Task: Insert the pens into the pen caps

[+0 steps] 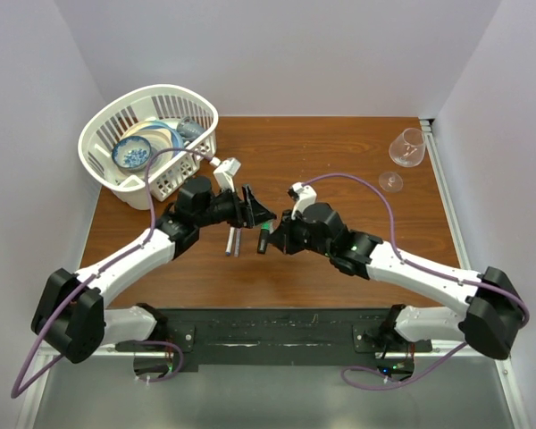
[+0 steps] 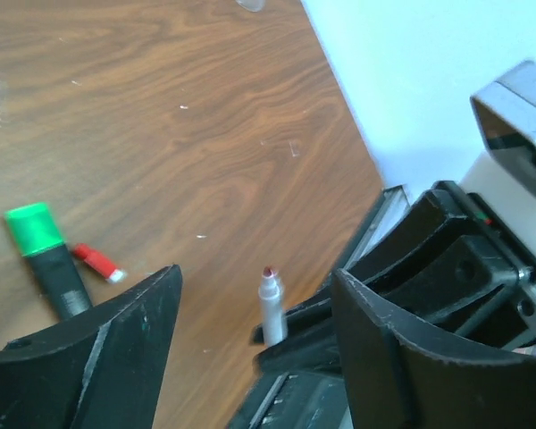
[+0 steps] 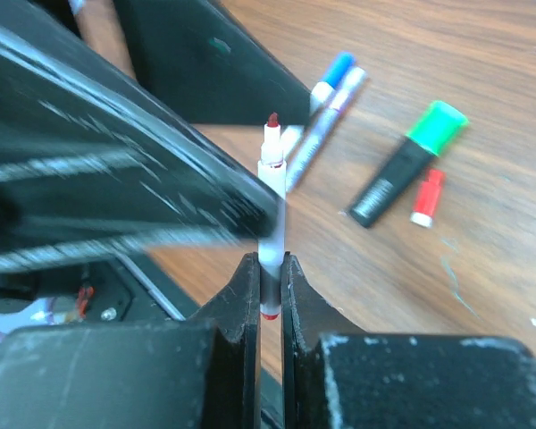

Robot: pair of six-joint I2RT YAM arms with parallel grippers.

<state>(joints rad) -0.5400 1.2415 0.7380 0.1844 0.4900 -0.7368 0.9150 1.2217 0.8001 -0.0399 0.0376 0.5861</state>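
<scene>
My right gripper (image 3: 268,264) is shut on a thin white pen with a red tip (image 3: 270,179) and holds it upright above the table. My left gripper (image 2: 255,286) is open, and that pen (image 2: 271,308) stands between its spread fingers without touching them. A stubby black marker with a green end (image 3: 406,161) lies on the table with a small red cap (image 3: 426,197) beside it. Two thin pens (image 3: 326,107), one with a blue end, lie side by side further off. In the top view both grippers, left (image 1: 253,208) and right (image 1: 274,231), meet at mid-table.
A white basket (image 1: 116,121) holding bowls stands at the back left. A clear glass (image 1: 406,147) lies at the back right near the wall. The two thin pens (image 1: 233,241) and the black marker (image 1: 263,239) lie just below the grippers.
</scene>
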